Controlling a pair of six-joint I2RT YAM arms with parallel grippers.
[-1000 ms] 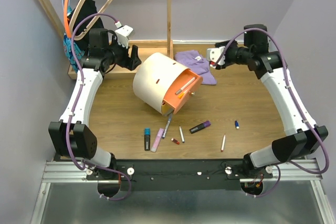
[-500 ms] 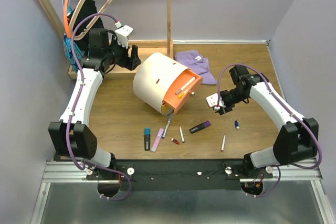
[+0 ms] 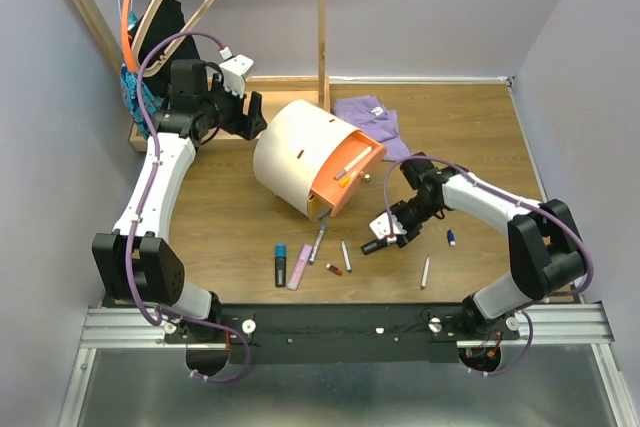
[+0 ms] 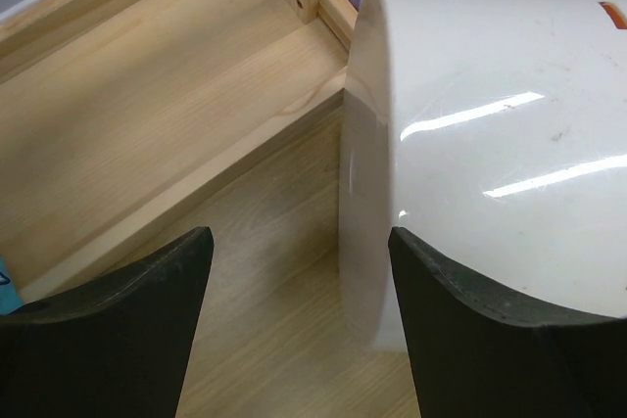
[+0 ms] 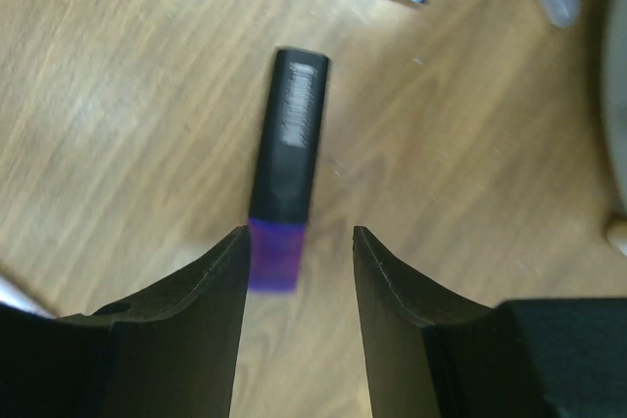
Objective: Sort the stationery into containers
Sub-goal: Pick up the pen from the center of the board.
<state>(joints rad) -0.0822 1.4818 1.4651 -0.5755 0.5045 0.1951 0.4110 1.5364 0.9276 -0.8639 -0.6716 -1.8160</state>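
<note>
The cream-white drum container (image 3: pixel 298 150) lies tilted mid-table, its orange drawer (image 3: pixel 347 179) open with a white pen (image 3: pixel 351 166) in it. My right gripper (image 3: pixel 387 235) is open, low over a black marker with a purple cap (image 3: pixel 374 244). In the right wrist view the marker (image 5: pixel 291 134) has its purple end between my fingertips (image 5: pixel 299 247), nearest the left finger. My left gripper (image 3: pixel 251 112) is open and empty behind the drum, whose wall (image 4: pixel 490 124) lies beside its right finger (image 4: pixel 460 320). More markers and pens lie in front of the drum.
In front lie a blue-black marker (image 3: pixel 281 264), pink marker (image 3: pixel 300 267), grey pen (image 3: pixel 319 241), white pens (image 3: pixel 346 255) (image 3: pixel 426 272), a small red item (image 3: pixel 333 269) and a blue one (image 3: pixel 452 238). Purple cloth (image 3: pixel 375 119) and wooden tray (image 4: pixel 147 124) sit behind.
My right arm has swung from the back right, by the purple cloth, forward and down to the black and purple marker. The left arm has barely moved.
</note>
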